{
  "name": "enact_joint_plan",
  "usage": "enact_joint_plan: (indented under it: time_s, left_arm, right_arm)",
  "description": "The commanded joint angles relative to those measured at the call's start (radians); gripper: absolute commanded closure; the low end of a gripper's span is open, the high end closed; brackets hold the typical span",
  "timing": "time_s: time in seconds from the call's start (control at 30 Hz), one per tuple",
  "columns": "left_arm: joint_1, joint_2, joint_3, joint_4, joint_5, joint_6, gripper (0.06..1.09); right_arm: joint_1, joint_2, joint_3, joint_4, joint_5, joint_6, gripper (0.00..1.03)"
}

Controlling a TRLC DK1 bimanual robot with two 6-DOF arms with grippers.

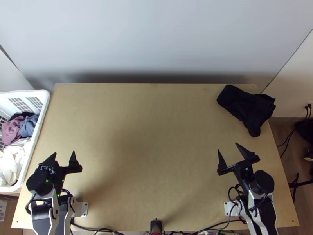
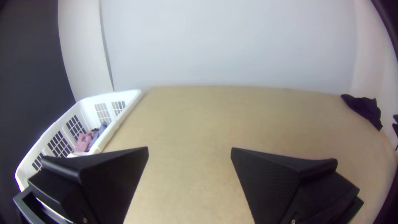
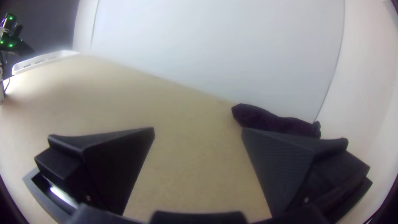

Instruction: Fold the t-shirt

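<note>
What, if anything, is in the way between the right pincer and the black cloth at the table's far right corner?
Nothing visible stands in the way: between the open right pincer and the bunched black cloth, the top view shows just wooden tabletop.

Lab-like robot station | wooden table (image 1: 152, 156) | two mounted arms (image 1: 41, 214) | cables (image 1: 88, 228) | basket (image 1: 38, 129) of clothes (image 1: 28, 126)
</note>
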Motion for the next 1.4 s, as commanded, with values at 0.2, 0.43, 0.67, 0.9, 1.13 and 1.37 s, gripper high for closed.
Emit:
enact_joint_plan:
  time_s: [0.2, 0.43, 0.67, 0.9, 1.13, 1.37]
  left_arm:
    - [0.011, 0.002, -0.003, 0.003, -0.001, -0.055, 0.11]
    - [-0.026, 0.005, -0.003, 0.008, 0.000, -0.041, 0.11]
    - [-0.024, 0.057, -0.005, 0.023, -0.014, -0.050, 0.11]
    - [-0.024, 0.296, 0.029, 0.071, -0.035, -0.070, 0.11]
    - [-0.026, 0.500, 0.167, 0.002, -0.092, -0.117, 0.11]
    - [-0.004, 0.617, 0.224, 0.014, -0.195, -0.122, 0.11]
  right_arm:
    - [0.000, 0.000, 0.000, 0.000, 0.000, 0.000, 0.05]
    - [0.000, 0.000, 0.000, 0.002, 0.000, 0.000, 0.05]
    - [0.000, 0.000, 0.000, 0.000, 0.000, 0.000, 0.05]
    - [0.000, 0.000, 0.000, 0.000, 0.000, 0.000, 0.05]
    - [0.000, 0.000, 0.000, 0.000, 0.000, 0.000, 0.05]
    - [0.000, 0.000, 0.000, 0.000, -0.001, 0.005, 0.05]
